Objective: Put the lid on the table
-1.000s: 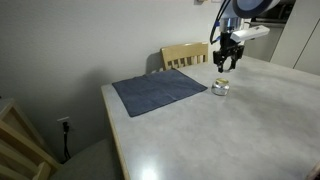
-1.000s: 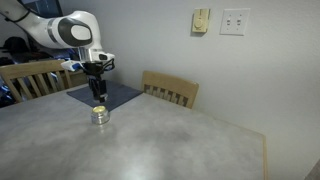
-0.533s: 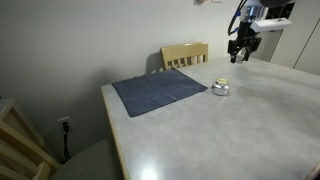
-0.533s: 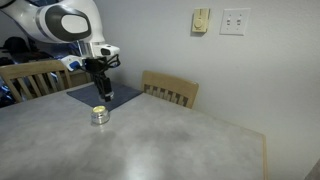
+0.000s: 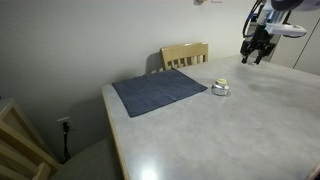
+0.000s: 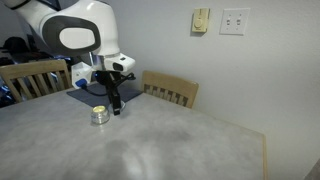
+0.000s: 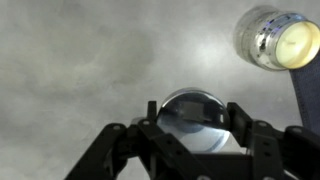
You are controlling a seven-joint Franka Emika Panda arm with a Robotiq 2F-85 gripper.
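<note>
In the wrist view my gripper (image 7: 192, 118) is shut on the lid (image 7: 192, 112), a small round silvery cap held between the two black fingers above the table (image 7: 70, 60). The small clear jar with a yellowish top (image 7: 278, 38) stands uncapped at the upper right of that view. In both exterior views the gripper (image 5: 257, 52) (image 6: 116, 104) hangs above the pale grey table (image 5: 230, 130) (image 6: 170, 140), off to one side of the jar (image 5: 220, 88) (image 6: 99, 115). The lid is small but can be made out between the fingers in one of the exterior views.
A dark blue-grey cloth mat (image 5: 160, 90) (image 6: 100, 95) lies on the table beside the jar. Wooden chairs (image 5: 186, 55) (image 6: 170, 90) stand at the table's edge near the wall. Another wooden chair (image 6: 30, 78) is at one end.
The gripper has moved away from the jar and carried the lid sideways over the bare table, further from the cloth. The jar has stayed in place.
</note>
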